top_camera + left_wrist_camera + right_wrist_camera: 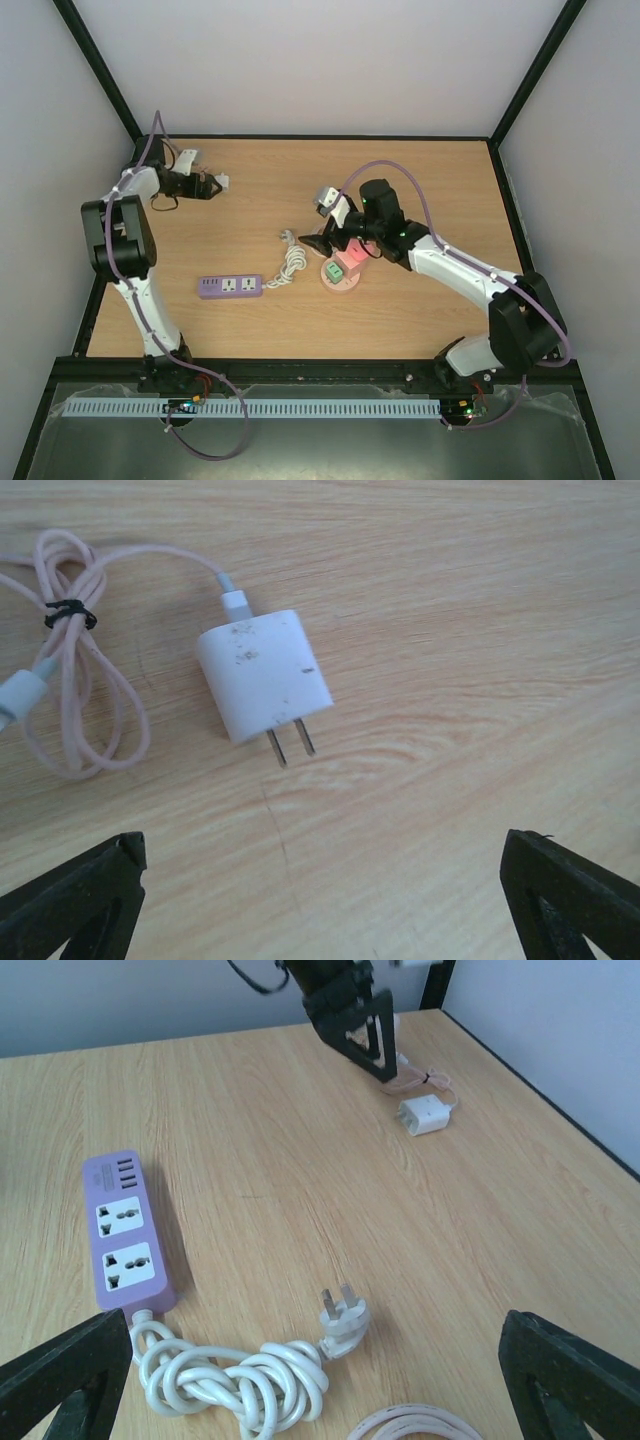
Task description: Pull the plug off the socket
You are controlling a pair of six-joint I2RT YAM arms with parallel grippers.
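Observation:
The plug [265,675] is a white two-prong charger block lying flat on the wood, free of any outlet, with its thin pink cable [75,660] bundled beside it. My left gripper [320,900] hovers just short of the plug, open, with bare table between its fingers. In the top view this is at the back left: plug [223,182], left gripper [212,186]. The socket [340,272], a pink round base with a block on top, sits mid-table. My right gripper [330,240] is open just behind the socket. The right wrist view shows the plug [425,1115] far off.
A lilac power strip [230,287] lies left of the socket, its knotted white cord [288,265] and three-pin plug [343,1322] between the two. A pale coiled cable [420,1425] shows at the bottom edge of the right wrist view. Black frame posts border the table.

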